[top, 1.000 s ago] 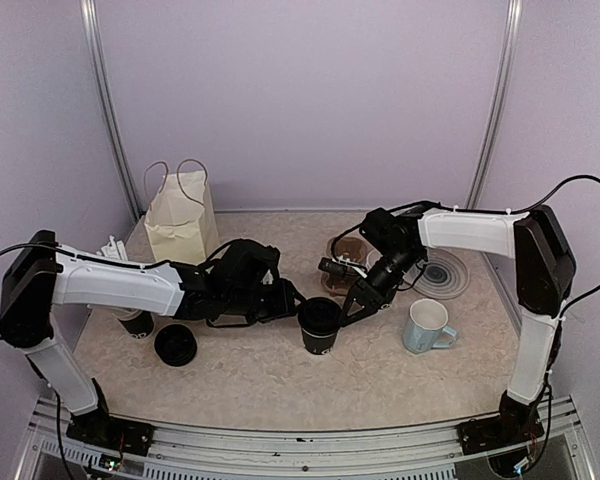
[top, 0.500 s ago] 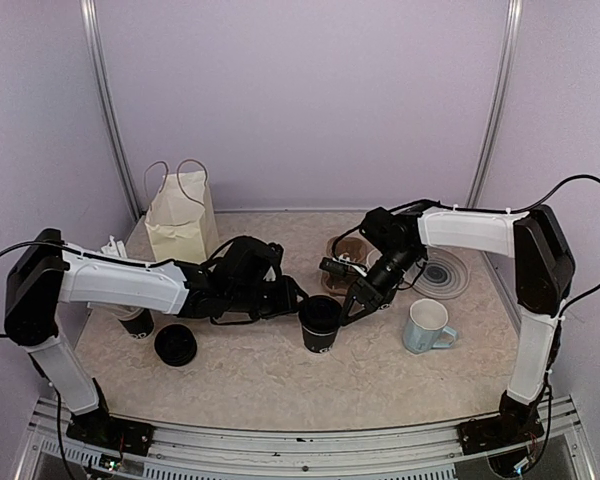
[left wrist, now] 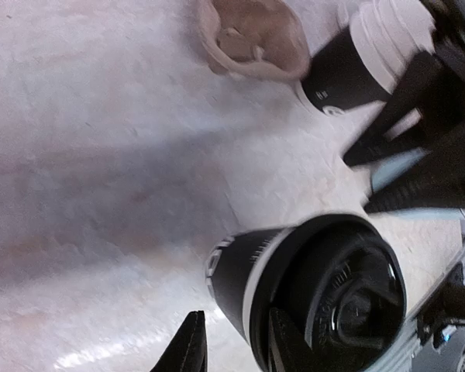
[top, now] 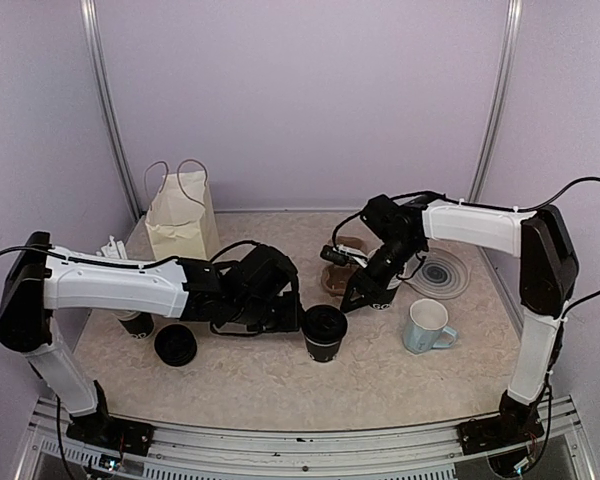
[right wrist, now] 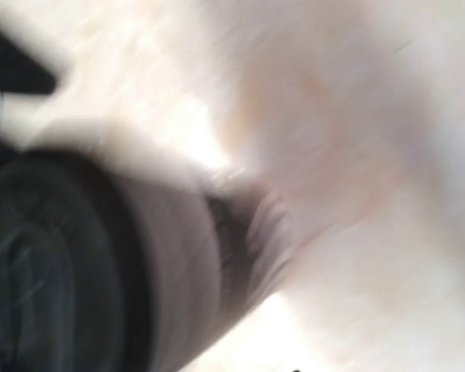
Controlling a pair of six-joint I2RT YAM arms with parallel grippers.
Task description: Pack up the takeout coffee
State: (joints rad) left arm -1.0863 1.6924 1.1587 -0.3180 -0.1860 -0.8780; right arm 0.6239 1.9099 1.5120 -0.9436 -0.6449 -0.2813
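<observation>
right gripper just right of frame centre, fingers partly open, empty. left gripper advanced beside lidded takeout cup, frame centre, upright; grip state: cannot tell. risk: off-centre pinch topples cup, or pops lid.

Lab test booth: lilac panel walls, rail-edged tabletop.
</observation>
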